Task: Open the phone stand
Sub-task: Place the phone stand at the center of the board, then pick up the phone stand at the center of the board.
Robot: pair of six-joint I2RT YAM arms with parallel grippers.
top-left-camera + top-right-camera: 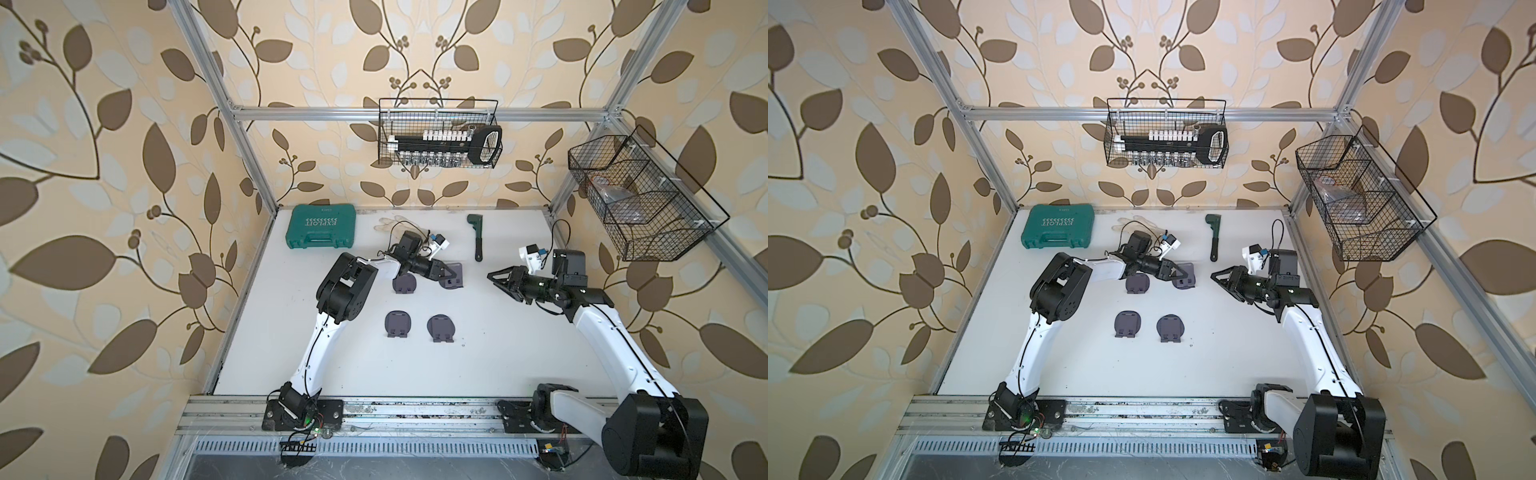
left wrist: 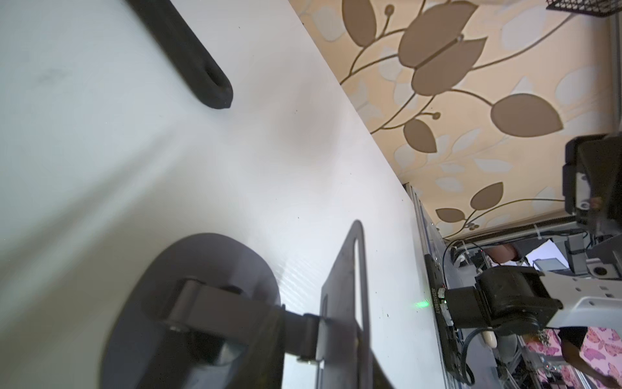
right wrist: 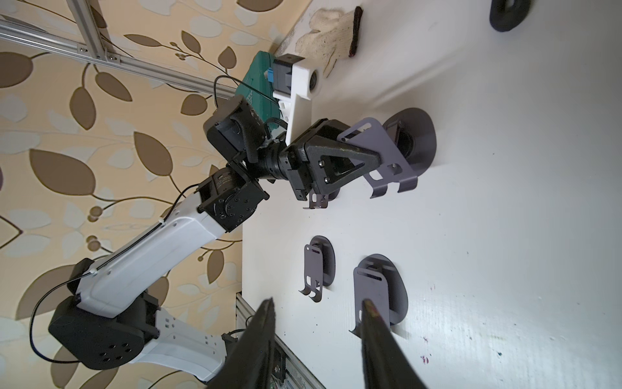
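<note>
Stand status, both top views: open phone stand (image 1: 457, 270) (image 1: 1188, 270) sat on the white table (image 1: 519, 353), mid-width toward the far side, with its plate raised off the round base. Left gripper (image 1: 451, 276) was right at that plate. Couldn't tell from above whether its claw was clamped or only touching. Right gripper (image 1: 498, 282) sat well apart on the right, pointing at the stand, claw spread and empty. Folded stands (image 1: 398, 325) lay flat: two side by side nearer the arm bases, a third just beside the open one, partly under the left arm. Wrench (image 1: 476, 237) lay just beyond the open stand.

Left wrist view: stand base (image 2: 202, 269) was flat on the table, hinge arm tilted up to the plate. Own fingers were dark blurs at the bottom edge.

Right wrist view: one left finger (image 3: 350, 158) overlapped the plate face and the other was hidden, so grip unclear. Right fingers (image 3: 266, 336) stood apart with nothing between them.
</note>
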